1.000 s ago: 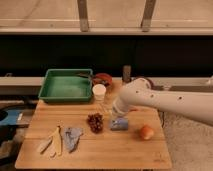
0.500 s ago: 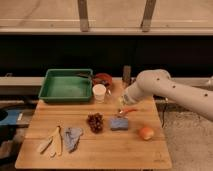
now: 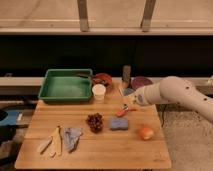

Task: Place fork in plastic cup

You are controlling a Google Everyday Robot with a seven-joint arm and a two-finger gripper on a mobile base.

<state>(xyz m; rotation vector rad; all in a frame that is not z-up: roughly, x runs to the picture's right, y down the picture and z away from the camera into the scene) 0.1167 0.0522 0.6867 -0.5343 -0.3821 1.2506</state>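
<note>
The wooden table (image 3: 100, 145) filled the lower centre. The white arm (image 3: 175, 94) entered from the right edge, its base cut off. The green tray (image 3: 66, 85) sat at upper left of the table. The gripper (image 3: 126, 104) hung right of centre, above the blue sponge (image 3: 119, 124); its grasp could not be judged. The plastic cup (image 3: 128, 91) was in plain view beside the green tray. The fork could not be made out.

A wooden table (image 3: 100, 145) fills the lower frame, the gripper (image 3: 126, 105) above its right. On it: green tray (image 3: 66, 85), white cup (image 3: 99, 92), grapes (image 3: 94, 121), blue sponge (image 3: 119, 123), orange (image 3: 146, 133), banana peel (image 3: 52, 142).
</note>
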